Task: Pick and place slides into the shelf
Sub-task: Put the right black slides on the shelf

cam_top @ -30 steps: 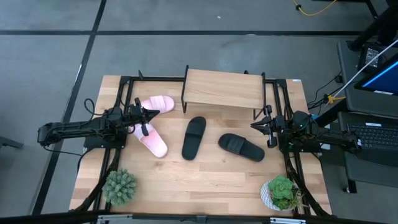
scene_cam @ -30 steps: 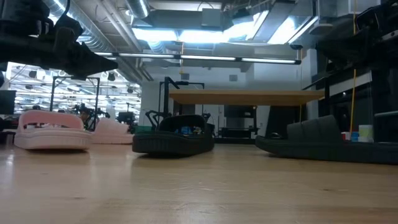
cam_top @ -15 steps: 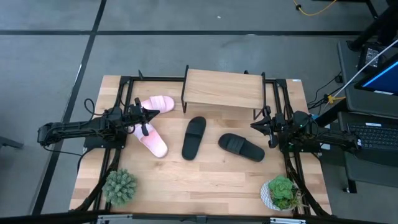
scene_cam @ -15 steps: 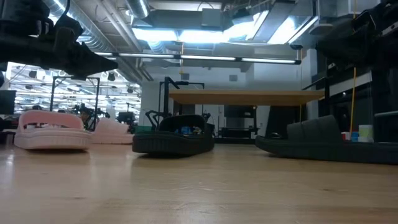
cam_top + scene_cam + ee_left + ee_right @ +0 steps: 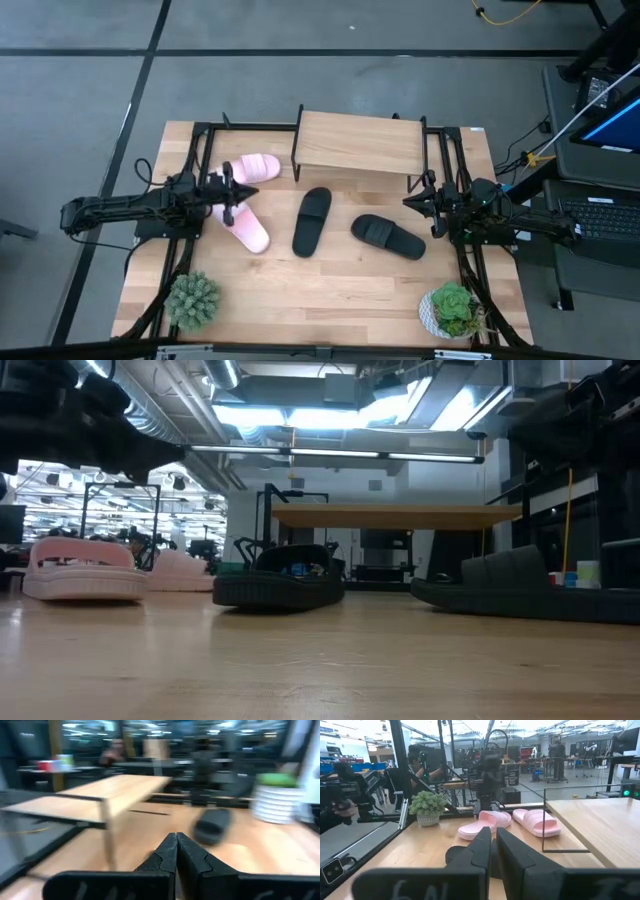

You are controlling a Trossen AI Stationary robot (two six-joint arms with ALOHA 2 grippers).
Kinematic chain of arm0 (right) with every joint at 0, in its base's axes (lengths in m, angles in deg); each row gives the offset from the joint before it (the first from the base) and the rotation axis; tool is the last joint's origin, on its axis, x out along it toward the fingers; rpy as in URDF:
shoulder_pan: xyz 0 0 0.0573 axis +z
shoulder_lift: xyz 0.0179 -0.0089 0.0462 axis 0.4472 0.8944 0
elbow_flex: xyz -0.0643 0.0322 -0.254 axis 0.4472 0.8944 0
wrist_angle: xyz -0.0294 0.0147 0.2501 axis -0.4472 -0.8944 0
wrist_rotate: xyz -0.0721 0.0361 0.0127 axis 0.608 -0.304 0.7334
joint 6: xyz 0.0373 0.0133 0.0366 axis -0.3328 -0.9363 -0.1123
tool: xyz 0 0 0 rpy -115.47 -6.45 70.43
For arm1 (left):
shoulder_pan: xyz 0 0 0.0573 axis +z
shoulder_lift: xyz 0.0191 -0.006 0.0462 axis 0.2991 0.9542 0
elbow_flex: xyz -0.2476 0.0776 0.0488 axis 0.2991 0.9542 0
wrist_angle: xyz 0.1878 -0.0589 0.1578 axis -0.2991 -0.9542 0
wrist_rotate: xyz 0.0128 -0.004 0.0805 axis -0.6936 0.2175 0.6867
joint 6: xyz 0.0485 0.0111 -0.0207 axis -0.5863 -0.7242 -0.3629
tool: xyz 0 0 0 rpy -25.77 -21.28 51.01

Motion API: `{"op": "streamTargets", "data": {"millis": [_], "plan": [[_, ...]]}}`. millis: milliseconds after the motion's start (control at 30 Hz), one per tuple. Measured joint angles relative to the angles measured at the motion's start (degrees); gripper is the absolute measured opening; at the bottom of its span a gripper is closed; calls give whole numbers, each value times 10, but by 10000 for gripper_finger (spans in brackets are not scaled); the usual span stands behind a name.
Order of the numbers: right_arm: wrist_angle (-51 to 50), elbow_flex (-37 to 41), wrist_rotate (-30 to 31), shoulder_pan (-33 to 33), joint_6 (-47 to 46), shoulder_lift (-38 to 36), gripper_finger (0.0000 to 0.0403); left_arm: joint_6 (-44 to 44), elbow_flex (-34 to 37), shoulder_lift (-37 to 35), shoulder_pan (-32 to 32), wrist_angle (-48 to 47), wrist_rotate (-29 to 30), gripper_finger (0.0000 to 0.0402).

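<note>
Around my light-wood bench (image 5: 330, 290): grey floor (image 5: 80, 90) crossed by dark lines, ceiling strip lights (image 5: 330, 415), exposed ducts (image 5: 165, 410), two potted plants (image 5: 192, 300), a laptop (image 5: 610, 125) beside me.

Two dark, slim jointed arms; each gripper, left gripper (image 5: 176, 851) and right gripper (image 5: 493, 851), has matte black wedge-shaped fingers.

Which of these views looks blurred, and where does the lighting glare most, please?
Left wrist view: heavy smear over the shelf and a black slide. Right wrist view: the pink slides are crisp. Low view: ceiling lights glare. High view: even light, soft shadows.
</note>
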Motion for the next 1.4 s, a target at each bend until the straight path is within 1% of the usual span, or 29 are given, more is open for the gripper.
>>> {"op": "streamTargets", "data": {"millis": [67, 133, 200, 300, 367, 433, 567, 633, 767, 867, 1000, 1100, 1233, 1300, 1400], "plan": [[-2, 0, -12, 0, 2, 0, 25, 5, 0, 0, 0, 0, -35, 0], [-9, 0, -22, 0, 11, 0, 9, 17, 0, 0, 0, 0, -41, 0], [-9, 0, -14, 0, 11, 0, 6, 39, 0, 0, 0, 0, -6, 0], [-9, 0, 5, 0, 11, 0, 4, 58, 0, 0, 0, 0, 65, 0], [-11, 0, 21, 0, 11, 0, 4, 48, 0, 0, 0, 0, 84, 0], [-15, 0, 37, 0, 14, 0, 3, 40, 0, 0, 0, 5, 83, 0], [-41, -2, 56, 0, 26, 2, 2, 31, -2, 0, 0, 11, 62, 0], [-63, -14, 59, 0, 23, 7, 2, 30, -8, 0, 0, 11, 59, 0], [-75, -58, 63, 0, 14, 32, 2, 30, -26, 0, 0, 12, 60, 0], [-92, -105, 66, 0, 15, 62, 2, 30, -42, 0, 0, 12, 60, 0], [-181, -177, 101, 0, 25, 125, 1, 16, -66, 8, 0, 11, 62, 0], [-239, -229, 106, 0, 32, 188, 1, 8, -87, 31, 0, 6, 62, 0], [-333, -294, 105, 0, 41, 270, 1, 3, -111, 75, 0, -25, 62, 0], [-367, -320, 84, 0, 43, 308, 1, -1, -118, 93, 0, -31, 62, 0], [-389, -340, 25, 17, 74, 358, 1, -8, -119, 108, 0, -31, 62, 0]]}}
